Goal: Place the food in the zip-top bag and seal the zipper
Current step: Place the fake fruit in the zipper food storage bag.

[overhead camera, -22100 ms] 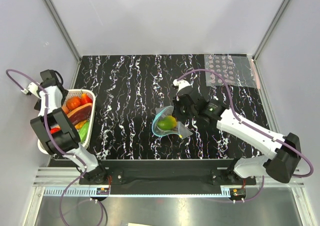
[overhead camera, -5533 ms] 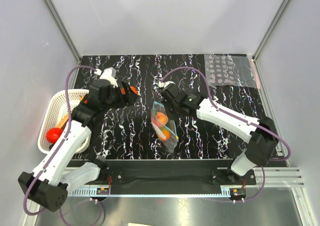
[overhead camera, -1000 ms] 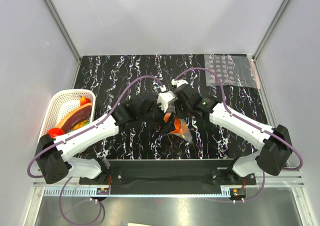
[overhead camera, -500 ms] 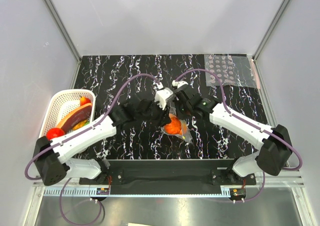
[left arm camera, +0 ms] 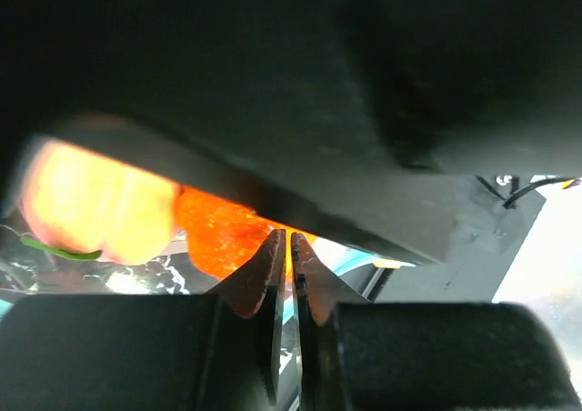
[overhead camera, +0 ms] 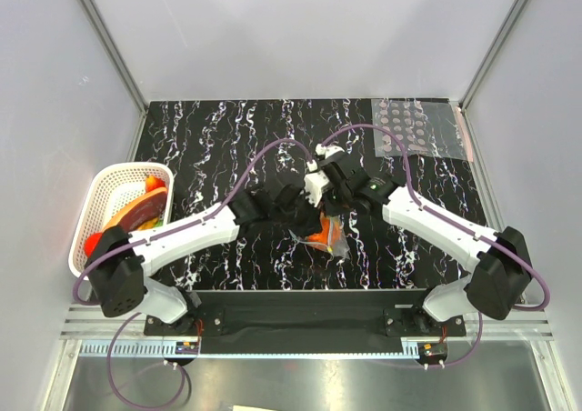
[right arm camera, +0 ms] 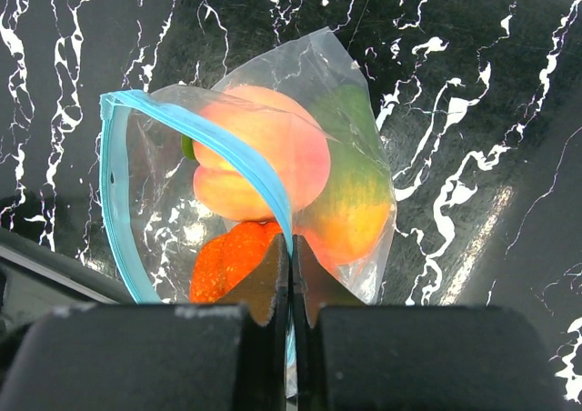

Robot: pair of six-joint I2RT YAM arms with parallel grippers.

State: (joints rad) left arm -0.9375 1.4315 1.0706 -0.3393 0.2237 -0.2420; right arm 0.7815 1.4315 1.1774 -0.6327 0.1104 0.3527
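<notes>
Black right pincer point(right arm camera: 289, 247) clamped tight on the narrow light blue zipper strip point(right arm camera: 227, 152) of the clear crinkly plastic zip-top bag point(right arm camera: 300, 61). Left pincer point(left arm camera: 285, 247) also pinched closed, with a teal sliver between its tips. Bag sits mid-worktop between both pincers. It holds a smooth peach-pink round fruit point(right arm camera: 264, 143), a glossy green-and-orange fruit point(right arm camera: 355, 202) and a pebbly orange fruit point(right arm camera: 232, 261). Black white-veined marble worktop point(overhead camera: 227, 138). Far right corner: flat clear grey-dotted sheet point(overhead camera: 418, 129).
</notes>
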